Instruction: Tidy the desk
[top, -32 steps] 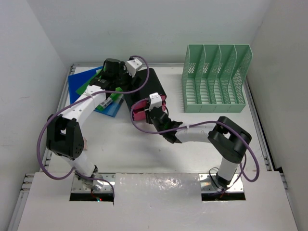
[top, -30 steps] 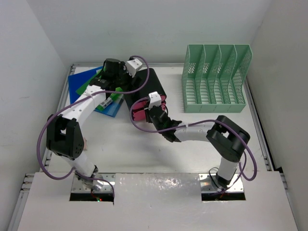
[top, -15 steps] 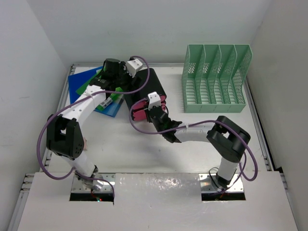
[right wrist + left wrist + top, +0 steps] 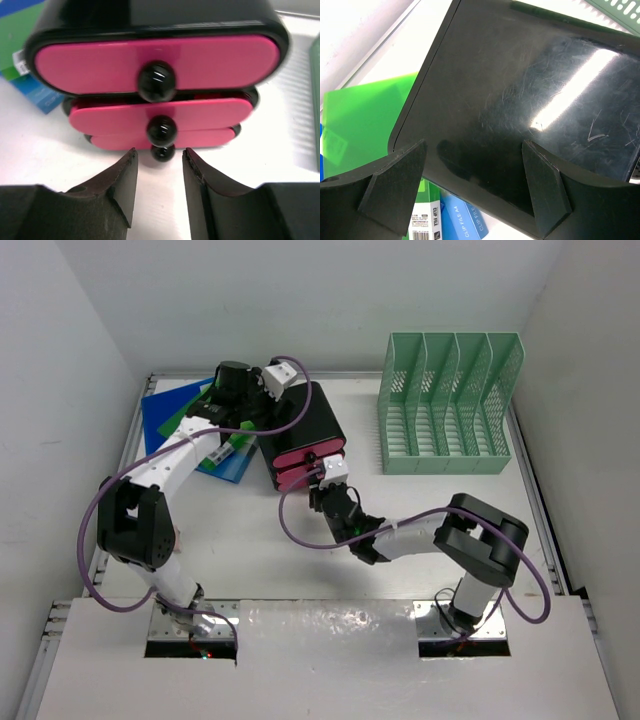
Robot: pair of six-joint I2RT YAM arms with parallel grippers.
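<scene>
The white desk (image 4: 420,510) holds a glossy black box (image 4: 305,420) with three pink drawers (image 4: 155,65), each with a black knob, all pushed in. My right gripper (image 4: 159,151) is open above the desk just in front of the drawers. The lowest knob (image 4: 162,152) sits below and beyond its fingertips, not pinched. In the top view my right gripper (image 4: 325,490) lies a little nearer than the pink fronts (image 4: 305,462). My left gripper (image 4: 474,145) is open wide over the box's back left corner (image 4: 520,100), its jaws spread above the top and gripping nothing.
Blue and green folders (image 4: 180,415) lie at the far left, partly under the left arm, with a clip file packet (image 4: 427,220) beside the box. A mint-green mesh file rack (image 4: 445,405) stands at the back right. Walls close in on three sides.
The pink drawer that stuck out is now pushed in. My right gripper has let go of its knob and drawn back toward the near edge. The left arm has not moved.
</scene>
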